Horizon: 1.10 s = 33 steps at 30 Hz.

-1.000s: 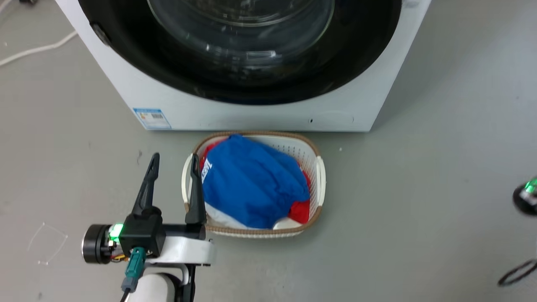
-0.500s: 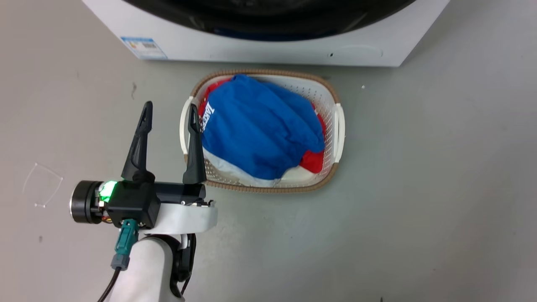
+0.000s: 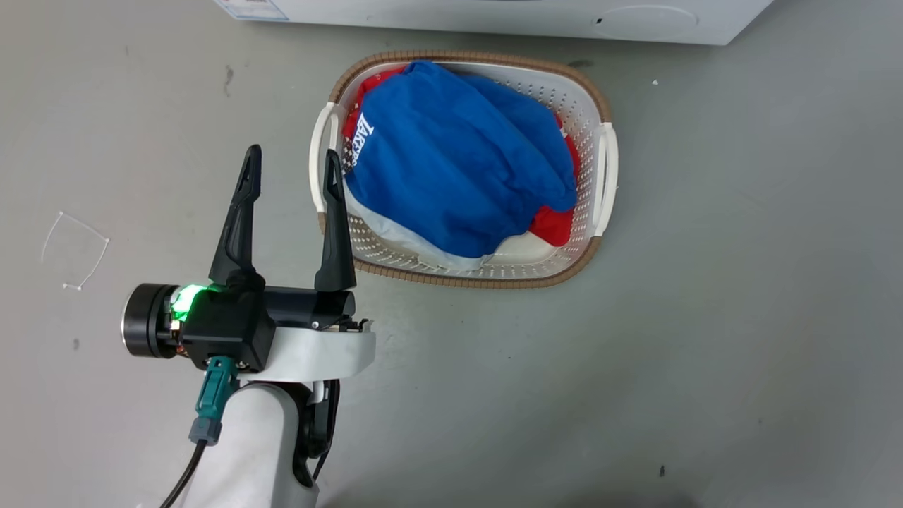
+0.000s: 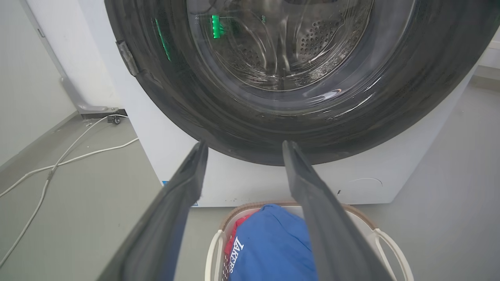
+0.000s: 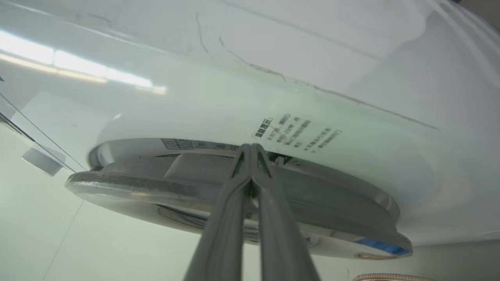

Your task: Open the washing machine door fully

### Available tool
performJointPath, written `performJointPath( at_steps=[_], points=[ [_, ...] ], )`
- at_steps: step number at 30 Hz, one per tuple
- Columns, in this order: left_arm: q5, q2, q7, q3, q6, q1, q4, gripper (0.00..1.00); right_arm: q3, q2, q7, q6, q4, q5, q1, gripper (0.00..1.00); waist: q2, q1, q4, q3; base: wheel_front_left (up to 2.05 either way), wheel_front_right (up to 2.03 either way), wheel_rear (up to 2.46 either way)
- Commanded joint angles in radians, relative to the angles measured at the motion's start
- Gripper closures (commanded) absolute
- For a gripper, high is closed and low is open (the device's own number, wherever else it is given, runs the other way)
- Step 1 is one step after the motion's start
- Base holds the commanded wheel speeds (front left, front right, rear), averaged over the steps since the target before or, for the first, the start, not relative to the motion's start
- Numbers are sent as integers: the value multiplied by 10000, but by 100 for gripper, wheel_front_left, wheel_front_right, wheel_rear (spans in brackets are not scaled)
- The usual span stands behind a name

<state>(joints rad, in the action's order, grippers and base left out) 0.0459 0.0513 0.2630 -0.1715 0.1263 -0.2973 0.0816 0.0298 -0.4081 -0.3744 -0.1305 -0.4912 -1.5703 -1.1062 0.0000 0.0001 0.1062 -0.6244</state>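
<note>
1. I see bare grey floor [image 3: 705,317] under the head camera, with a laundry basket [image 3: 465,281] of blue cloth [image 3: 458,155] just before the washing machine [image 4: 242,183].
2. Left gripper [image 3: 292,154] hangs released near the basket's left handle.
3. The washing machine door [image 4: 273,128] faces my left wrist camera; white cables [image 4: 78,156] trail over the floor by the wall [image 4: 23,78].
4. Right gripper [image 5: 252,148] is pinched together, tips at the door's rim.

A basket [image 3: 607,176] holding clothes [image 3: 458,155] sits on the floor [image 3: 705,317] just in front of the washing machine [image 3: 494,17], below its door [image 4: 218,117]. The left claw [image 3: 291,162] hangs beside the basket's left rim. A cable [image 4: 58,164] trails across the floor to the machine's left.
</note>
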Motion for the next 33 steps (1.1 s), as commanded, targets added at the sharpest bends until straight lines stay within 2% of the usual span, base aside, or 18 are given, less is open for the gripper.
performJointPath(
  at_steps=[1, 17, 29, 33],
  points=[
    [28, -16, 28, -14, 37, -191, 37, 0, -169, -97, -171, -4, -84, 151, -367, 100, 0, -1, 95, -114, 0, 0, 0],
    [190, -16, 28, -162, 153, -304, -22, 0, -1397, 140, -1353, -4, -496, 710, -1393, 100, 0, -1, 337, -309, 0, 0, 0],
    [158, -16, 28, -45, 93, -165, -207, 0, -1925, 407, -1966, -17, -113, 673, -584, 100, 0, -1, 115, 98, 0, 0, 0],
    [69, -16, 28, 36, 25, -29, -226, 0, -1939, 293, -2079, -15, 70, 595, -161, 100, 0, -1, -20, 383, 0, 0, 0]
  ],
)
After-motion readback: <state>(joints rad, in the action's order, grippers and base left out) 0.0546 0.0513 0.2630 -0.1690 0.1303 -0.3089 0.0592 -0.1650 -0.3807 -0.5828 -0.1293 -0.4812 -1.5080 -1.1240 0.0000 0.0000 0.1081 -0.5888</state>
